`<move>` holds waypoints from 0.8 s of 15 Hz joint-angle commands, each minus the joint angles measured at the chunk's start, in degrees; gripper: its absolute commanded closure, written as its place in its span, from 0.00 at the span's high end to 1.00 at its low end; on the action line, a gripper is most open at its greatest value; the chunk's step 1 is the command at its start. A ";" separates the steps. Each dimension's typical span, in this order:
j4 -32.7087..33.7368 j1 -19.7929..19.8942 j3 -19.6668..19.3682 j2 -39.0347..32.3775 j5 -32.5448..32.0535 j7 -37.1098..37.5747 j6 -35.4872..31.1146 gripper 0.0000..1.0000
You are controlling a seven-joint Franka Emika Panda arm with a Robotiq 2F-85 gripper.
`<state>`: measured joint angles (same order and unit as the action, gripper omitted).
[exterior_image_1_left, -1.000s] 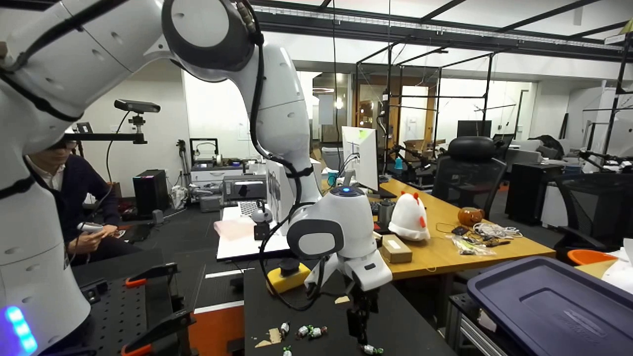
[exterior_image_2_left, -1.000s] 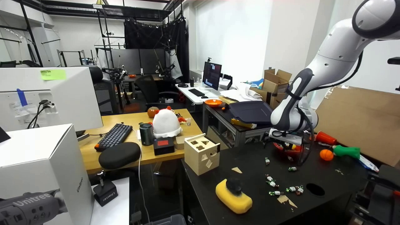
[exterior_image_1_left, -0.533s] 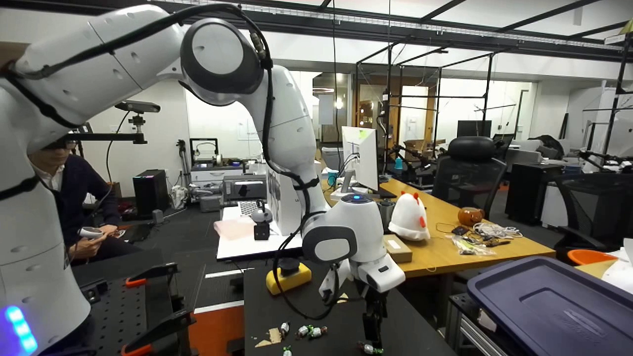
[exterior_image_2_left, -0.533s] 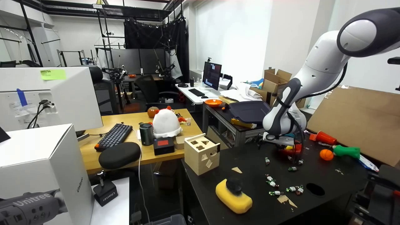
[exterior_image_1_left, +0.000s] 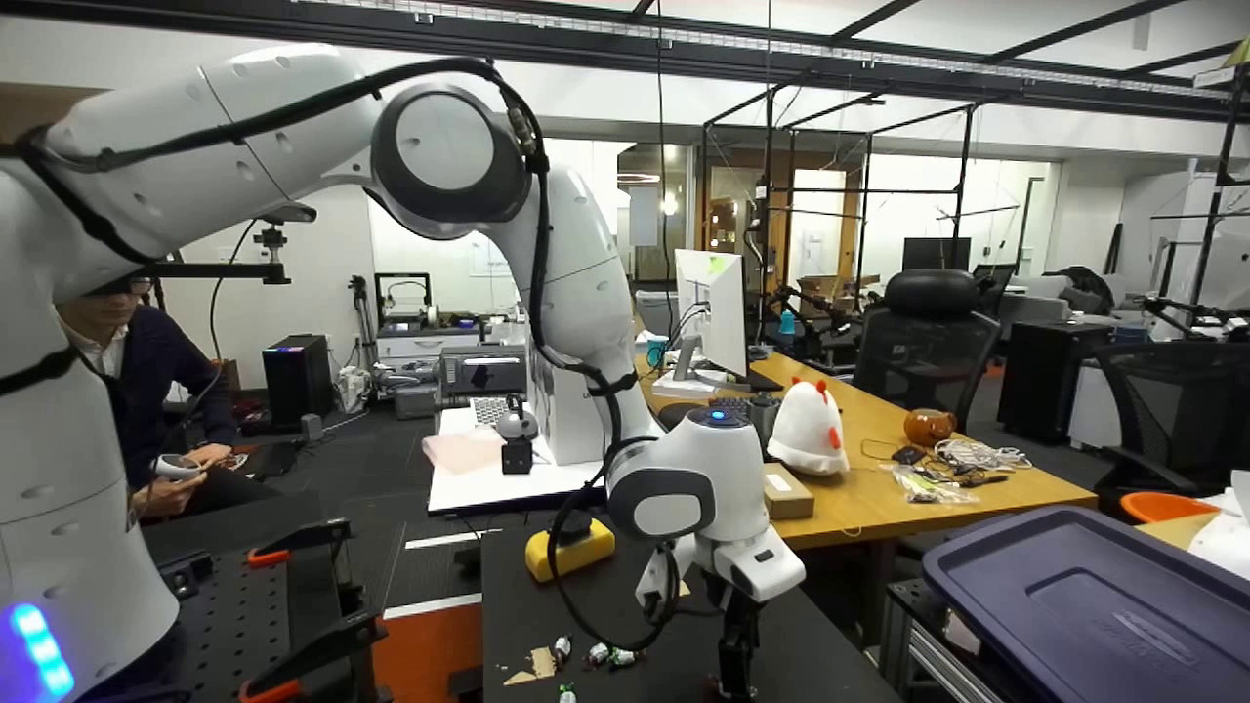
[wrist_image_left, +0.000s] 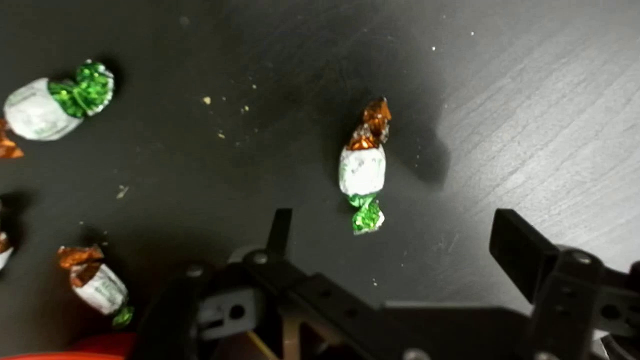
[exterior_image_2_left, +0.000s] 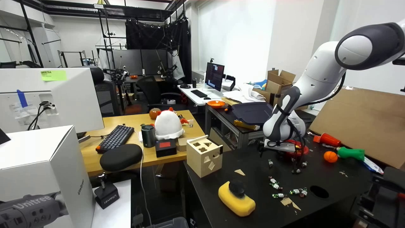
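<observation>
One wrapped candy (wrist_image_left: 362, 171) lies on the dark surface (wrist_image_left: 530, 130) just beyond the tool (wrist_image_left: 393, 219), whose fingers (wrist_image_left: 514, 247) stand wide apart, with more candies (wrist_image_left: 37, 111) to the left in the wrist view.

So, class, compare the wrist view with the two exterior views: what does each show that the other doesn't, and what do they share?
Only the wrist view shows the fingers clearly open, a candy lined up with their gap, and tiny crumbs near it.

Only the exterior views show the plush toy, the yellow block and the white arm.

Both share the black table and several candies.
</observation>
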<state>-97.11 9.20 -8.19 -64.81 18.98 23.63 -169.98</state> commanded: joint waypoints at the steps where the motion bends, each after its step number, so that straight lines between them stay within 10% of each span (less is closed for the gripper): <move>1: 3.18 0.77 0.30 -1.57 -0.47 -1.42 3.86 1.00; 4: 4.57 0.89 0.50 -2.48 -0.55 -1.49 5.79 1.00; 6: 5.45 1.32 0.84 -2.91 -0.50 -1.65 7.51 0.72; 12: 6.82 0.99 -0.53 -2.91 -0.33 -0.07 11.95 0.40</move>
<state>-91.63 9.77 -8.24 -67.50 18.98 23.63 -161.32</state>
